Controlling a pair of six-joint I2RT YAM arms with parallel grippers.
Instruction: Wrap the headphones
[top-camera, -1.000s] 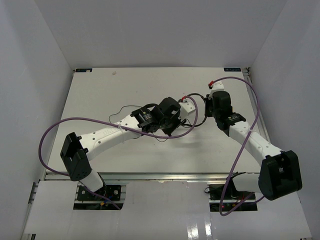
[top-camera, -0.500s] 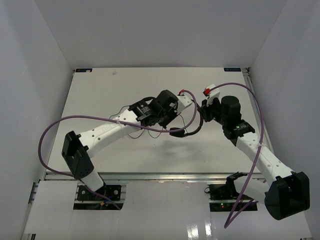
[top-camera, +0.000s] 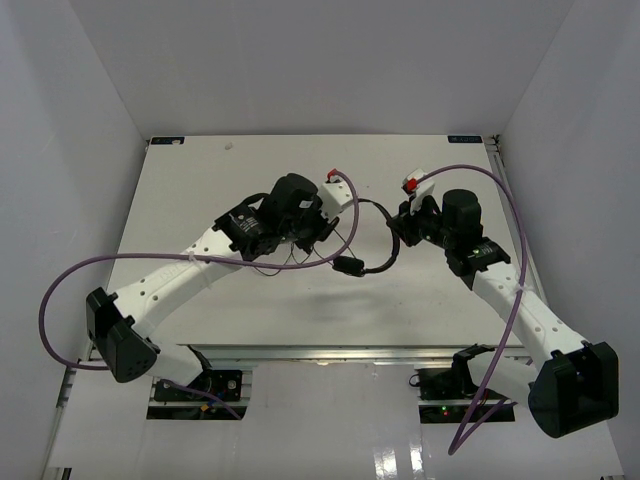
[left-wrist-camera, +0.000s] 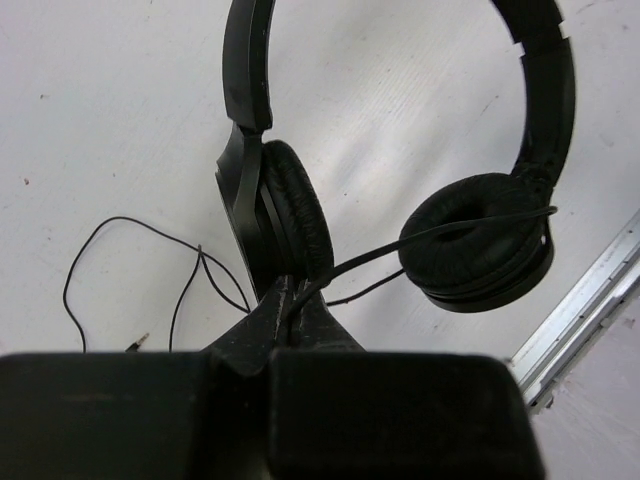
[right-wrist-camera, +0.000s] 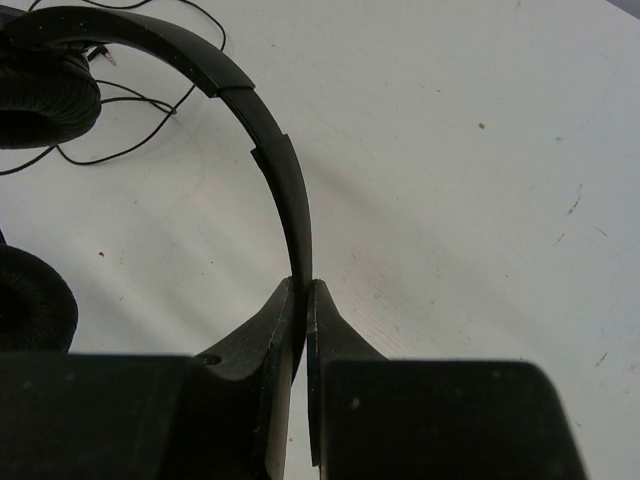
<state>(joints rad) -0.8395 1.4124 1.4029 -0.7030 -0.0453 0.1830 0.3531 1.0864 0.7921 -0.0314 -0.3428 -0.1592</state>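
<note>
The left claw (left-wrist-camera: 290, 305) has swung back leftward, away from the right claw (right-wrist-camera: 303, 300). It is pinching the cord (left-wrist-camera: 440, 232), and the right claw pinches the headband (right-wrist-camera: 275, 170). The headphones (top-camera: 347, 266) hang between them over the table (top-camera: 200, 180), with the slack cord lying on the left claw's side.

No text, brand, number or sign can be read in any view. The headphones (left-wrist-camera: 470, 245), clamped in the left gripper (left-wrist-camera: 290, 300) and the right gripper (right-wrist-camera: 303, 292), show only plain black surfaces. From above, a small red mark (top-camera: 331, 176) by the left gripper, a second red mark (top-camera: 409, 184) by the right gripper, and dark marks (top-camera: 165, 141) at the bench (top-camera: 200, 190) corners beyond both grippers are too small to make out.
</note>
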